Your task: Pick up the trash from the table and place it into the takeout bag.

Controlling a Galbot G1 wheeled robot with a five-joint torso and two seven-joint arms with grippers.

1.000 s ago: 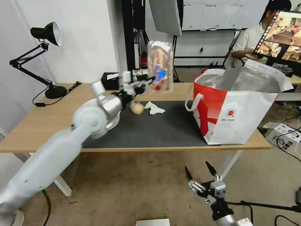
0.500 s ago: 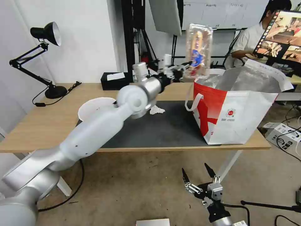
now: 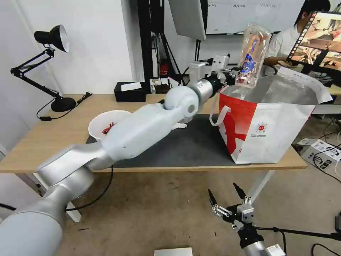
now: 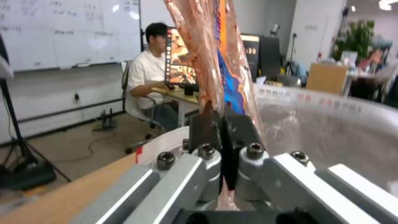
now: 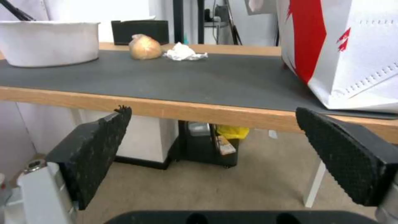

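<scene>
My left arm reaches across the table, and its gripper is shut on the lower edge of the clear plastic tray. The tray stands nearly upright above the open mouth of the takeout bag. In the left wrist view the gripper pinches the tray over the foil lining. The white bowl with red scraps sits on the mat's left end. The tissue and beige lump lie mid-mat. My right gripper hangs open below the table's front edge.
A black tissue box and a desk lamp stand at the table's back left. A monitor is behind the bag. A white carton and cables lie on the floor at the right.
My left arm has swung right and upward, carrying the tray from above the mat's middle to over the bag's mouth. The bowl is now less hidden. The right gripper has barely moved.
</scene>
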